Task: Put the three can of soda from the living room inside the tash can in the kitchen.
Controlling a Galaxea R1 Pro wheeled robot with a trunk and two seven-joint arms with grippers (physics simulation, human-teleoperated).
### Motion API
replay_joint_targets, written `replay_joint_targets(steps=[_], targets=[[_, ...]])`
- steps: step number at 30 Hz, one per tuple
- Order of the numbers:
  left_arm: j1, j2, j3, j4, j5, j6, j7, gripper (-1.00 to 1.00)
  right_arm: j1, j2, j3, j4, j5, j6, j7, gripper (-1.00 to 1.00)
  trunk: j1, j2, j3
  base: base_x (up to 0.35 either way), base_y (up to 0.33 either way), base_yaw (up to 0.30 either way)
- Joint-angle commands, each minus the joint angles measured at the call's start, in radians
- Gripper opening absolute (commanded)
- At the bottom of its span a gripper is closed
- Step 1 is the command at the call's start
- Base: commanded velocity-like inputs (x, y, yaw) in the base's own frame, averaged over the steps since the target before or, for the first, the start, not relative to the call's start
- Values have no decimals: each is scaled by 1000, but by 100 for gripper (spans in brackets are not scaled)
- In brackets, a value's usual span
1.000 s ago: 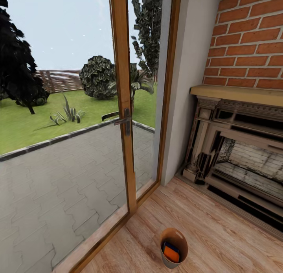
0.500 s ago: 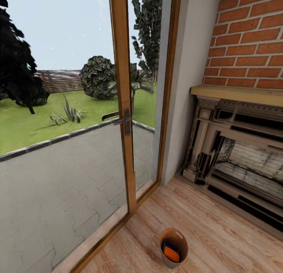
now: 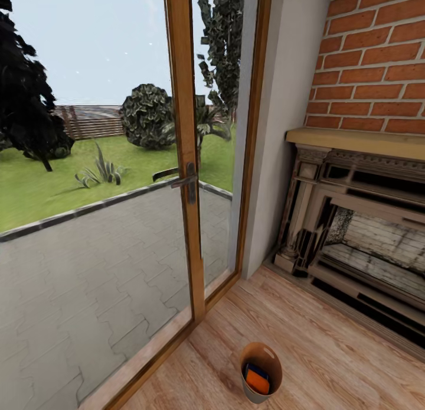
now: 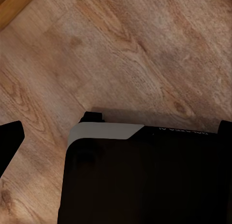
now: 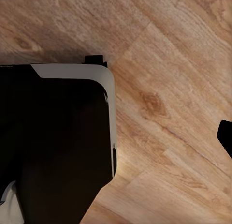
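The grey tash can, wood-toned inside, stands on the plank floor of the living room near the glass doors. An orange can of soda lies inside it, with a dark blue can tucked behind; a third can is not visible. My left gripper points down at the floor over the robot's black base, one dark fingertip at the picture's edge, nothing between the fingers. My right gripper hangs likewise, one fingertip at the far edge, holding nothing.
Wood-framed glass doors with a handle stand ahead on the left, a paved terrace and garden beyond. A white wall corner, red brick wall and ornate stone fireplace close the right. The robot's black base sits below both wrists.
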Motion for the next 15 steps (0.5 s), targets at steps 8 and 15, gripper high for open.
replay_joint_targets(steps=[8,15], targets=[[0,0,0,0,0,0,0,100,1,0,0,0,0,0,0,100,0,0,0,0,0,0],[0,0,0,0,0,0,0,100,1,0,0,0,0,0,0,100,0,0,0,0,0,0]])
